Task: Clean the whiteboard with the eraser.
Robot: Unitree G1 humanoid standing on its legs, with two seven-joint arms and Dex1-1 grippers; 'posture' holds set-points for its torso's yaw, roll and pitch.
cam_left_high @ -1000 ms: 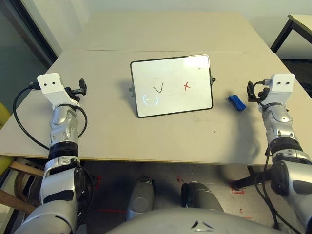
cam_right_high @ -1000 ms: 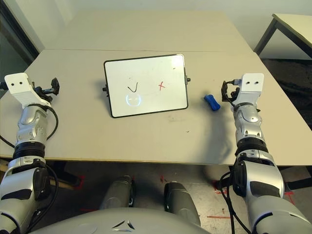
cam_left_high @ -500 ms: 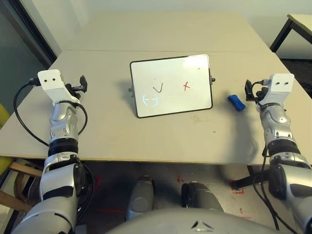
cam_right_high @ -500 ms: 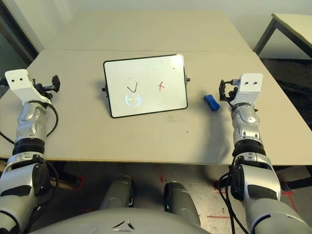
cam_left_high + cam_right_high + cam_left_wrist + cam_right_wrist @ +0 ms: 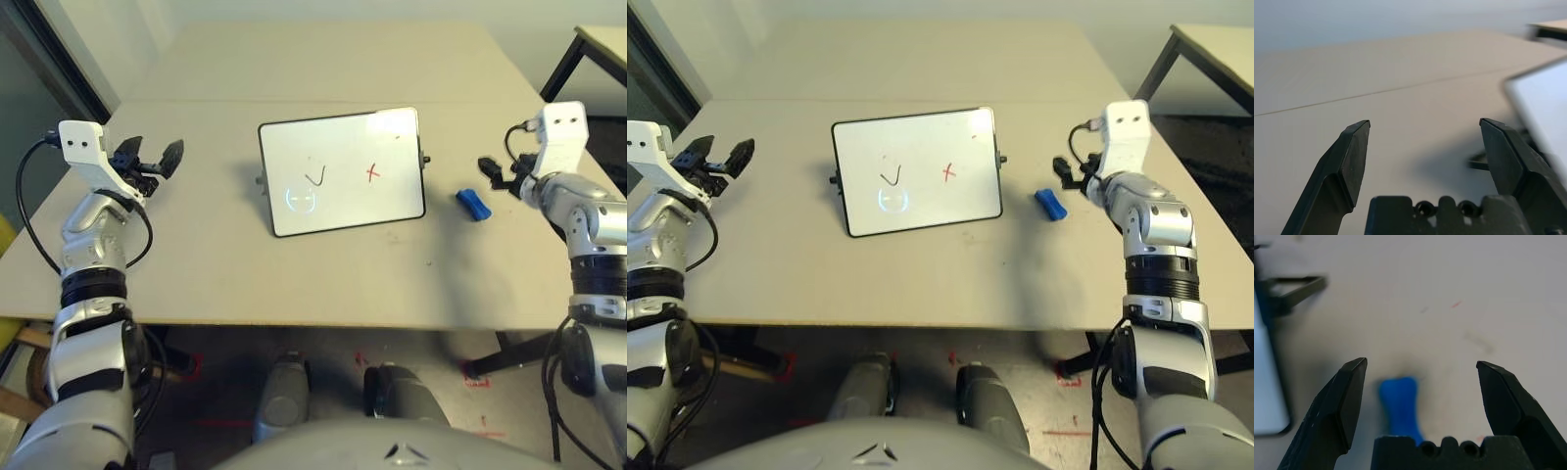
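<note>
The whiteboard [image 5: 343,171] stands tilted on its stand at the table's middle, with a black tick and a red cross drawn on it and a faint circle of reflected light. The blue eraser [image 5: 473,204] lies flat on the table just right of the board. My right gripper [image 5: 498,174] hovers open a little right of and above the eraser; in the right wrist view the eraser [image 5: 1399,406] lies between the spread fingers [image 5: 1347,396]. My left gripper [image 5: 147,157] is open over the table's left side, well away from the board, whose edge [image 5: 1542,103] appears in the left wrist view.
The beige table [image 5: 294,264] has a seam across it behind the board. A second table [image 5: 600,44] with black legs stands at the far right. The board's black stand [image 5: 1288,293] juts out at its side.
Both forearms have lifted and turned. The left gripper's fingers have spread apart and point toward the board. The right gripper has risen and closed in on the eraser.
</note>
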